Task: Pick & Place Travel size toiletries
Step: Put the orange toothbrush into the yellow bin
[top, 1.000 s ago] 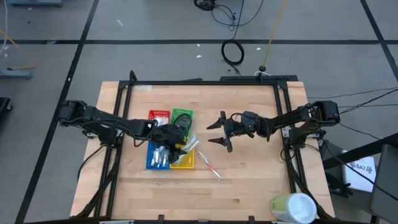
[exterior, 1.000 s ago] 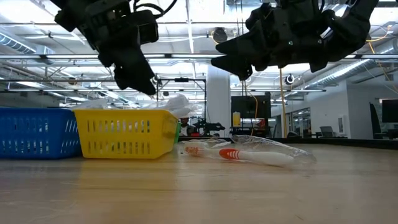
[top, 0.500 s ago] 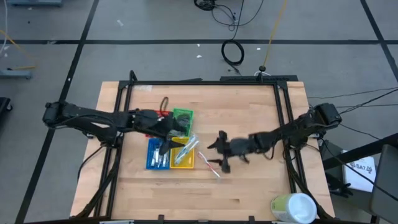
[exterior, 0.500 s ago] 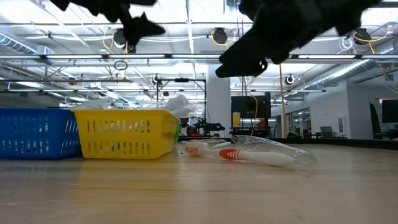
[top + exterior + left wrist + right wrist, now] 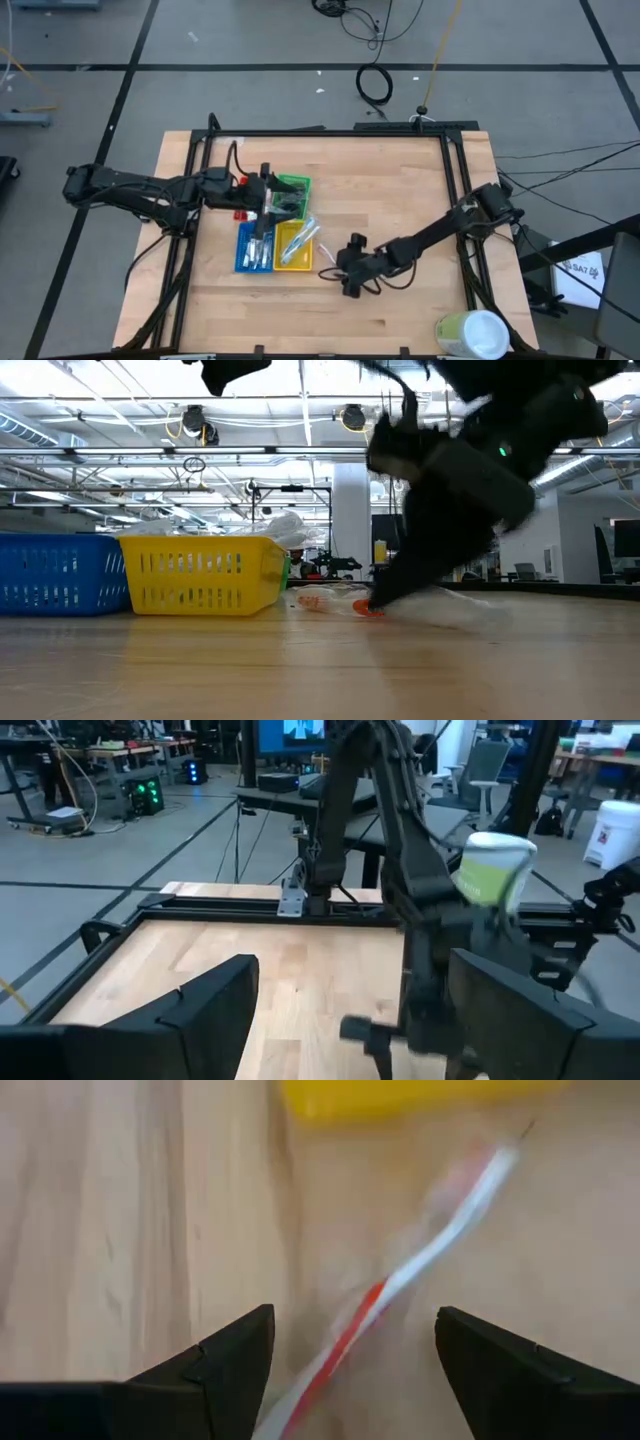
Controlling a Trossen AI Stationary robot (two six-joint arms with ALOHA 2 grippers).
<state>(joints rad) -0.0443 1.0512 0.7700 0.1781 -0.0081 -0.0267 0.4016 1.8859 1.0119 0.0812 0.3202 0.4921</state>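
Since a second ago the right tool [image 5: 346, 277] has swung down from mid-counter to the wrapped red-and-white toothbrush [image 5: 400, 1285] lying on the counter [image 5: 400, 190], just beside the yellow tray [image 5: 293, 249]; its fingers stand spread with the toothbrush between them, nothing gripped. The left tool [image 5: 266, 196] has pulled back from over the yellow tray and hangs released above the red tray [image 5: 247, 186] and green tray [image 5: 298, 184]. Slim tubes and packets lie in the blue tray [image 5: 243, 252] and the yellow one. The counter is pale wood with a dark frame. A green and white cylinder [image 5: 472, 333] stands at its near right corner. Beyond lie grey floor, cables and a lit workshop with desks.
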